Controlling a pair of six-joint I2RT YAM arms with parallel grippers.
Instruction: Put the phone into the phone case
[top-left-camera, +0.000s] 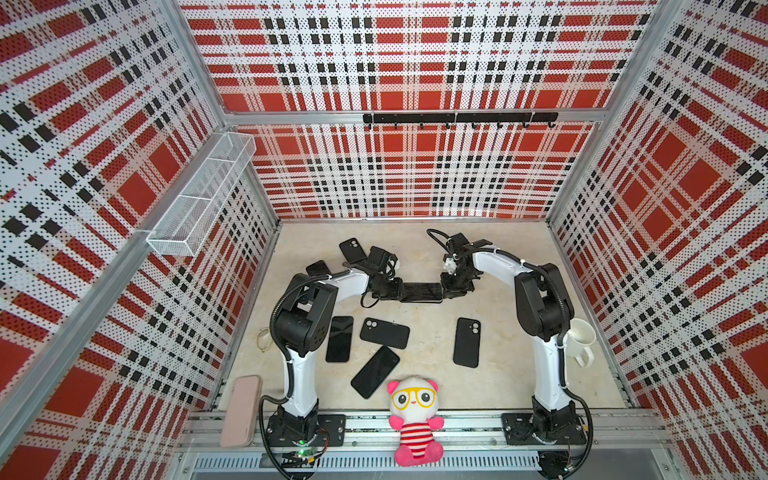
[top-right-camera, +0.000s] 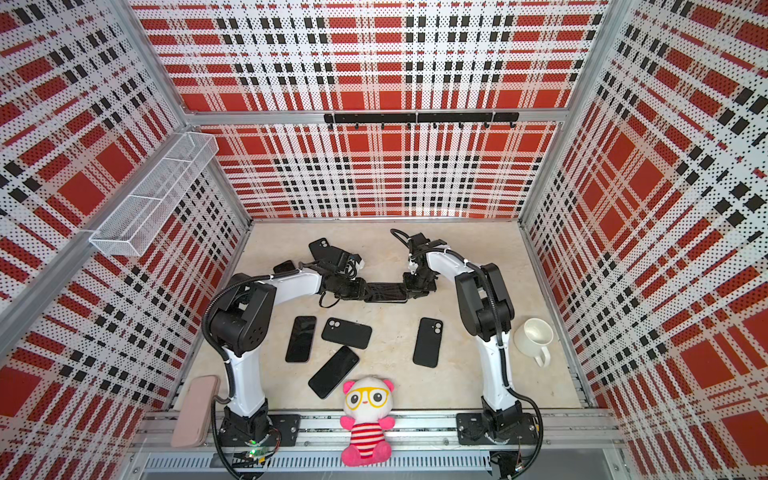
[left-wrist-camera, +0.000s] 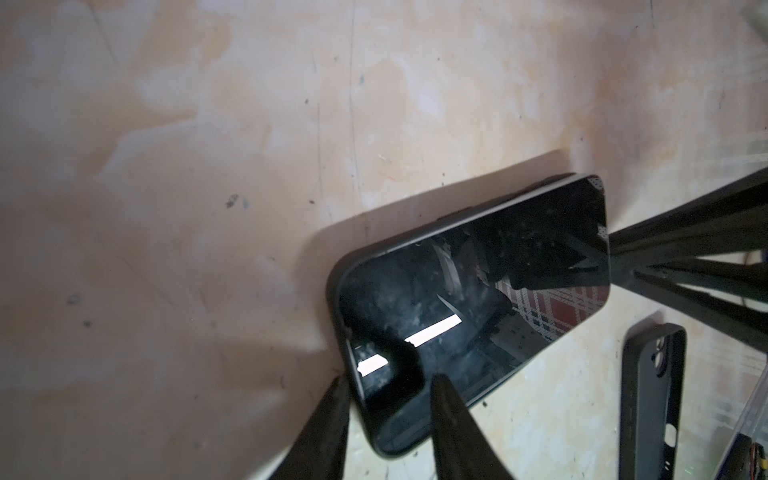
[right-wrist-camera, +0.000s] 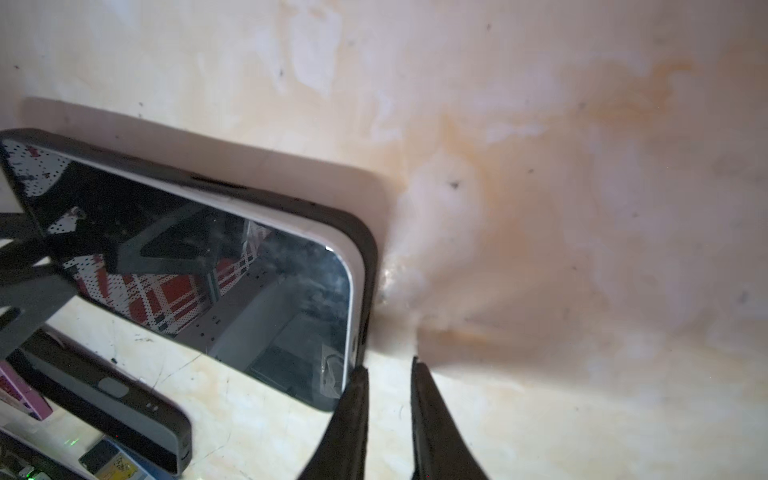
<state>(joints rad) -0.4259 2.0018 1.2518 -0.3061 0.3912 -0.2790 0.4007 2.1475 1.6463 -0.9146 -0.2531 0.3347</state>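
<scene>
Lying flat near the middle of the tabletop (top-left-camera: 523, 374), the phone (top-left-camera: 423, 292) rests screen up in a black phone case (right-wrist-camera: 366, 253). Its long axis runs side to side, so one short end faces each arm, and both arms are about equally near.

The left gripper (left-wrist-camera: 388, 378) meets the left short end. Its jaws are partly parted and straddle that end, with one finger outside the case wall and the other over the glass. Whether they pinch it or only rest there cannot be told.

The right gripper (right-wrist-camera: 386, 365) sits at the opposite short end. Its jaws are almost together, with a narrow empty gap between them, and they grasp nothing. One finger touches the case's corner from outside.

In both wrist views a pale strip of the phone's side shows above the case rim. It runs along the long edge facing the back of the tabletop and curves round the right-hand end. The phone therefore looks not quite seated there — the right gripper is better placed to press that corner down while the left steadies the far end.

A spare phone case (left-wrist-camera: 652, 395) lies nearer the front edge, apart from the pair.
</scene>
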